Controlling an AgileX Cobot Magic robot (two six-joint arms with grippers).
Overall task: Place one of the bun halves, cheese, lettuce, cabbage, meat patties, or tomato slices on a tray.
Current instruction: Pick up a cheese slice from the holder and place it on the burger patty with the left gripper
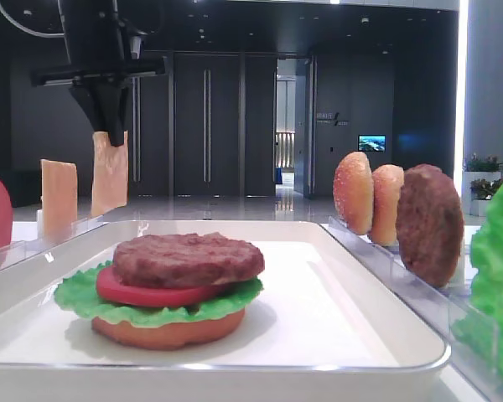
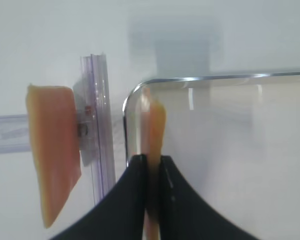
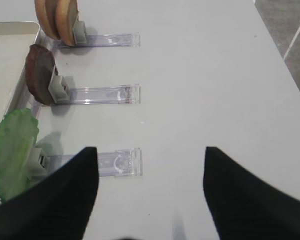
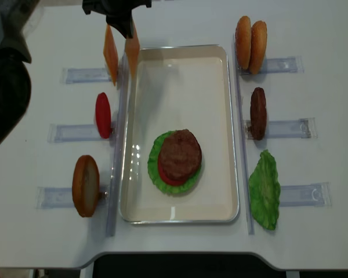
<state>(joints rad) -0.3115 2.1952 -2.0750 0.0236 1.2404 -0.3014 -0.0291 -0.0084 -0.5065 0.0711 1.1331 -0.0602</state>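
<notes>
My left gripper point(image 4: 126, 28) is shut on the cheese point(image 4: 131, 51), which hangs upright, edge-on, over the far left corner of the white tray point(image 4: 220, 69). In the left wrist view the slice point(image 2: 154, 122) is pinched between the black fingertips, just inside the tray's rim point(image 2: 132, 95). From the high view the cheese point(image 1: 109, 172) dangles below the gripper point(image 1: 113, 136). On the tray a stack sits: bun half, lettuce point(image 1: 80, 297), tomato slice, meat patty point(image 1: 187, 258). My right gripper point(image 3: 149, 152) stands open above bare table, holding nothing.
A second orange slice point(image 4: 110, 55) stands in a clear rack point(image 2: 96, 125) left of the tray. Further racks hold a tomato slice point(image 4: 103, 114), a bun half point(image 4: 85, 185), two bun halves point(image 4: 250, 37), a patty point(image 4: 258, 113) and a lettuce leaf point(image 4: 265, 190).
</notes>
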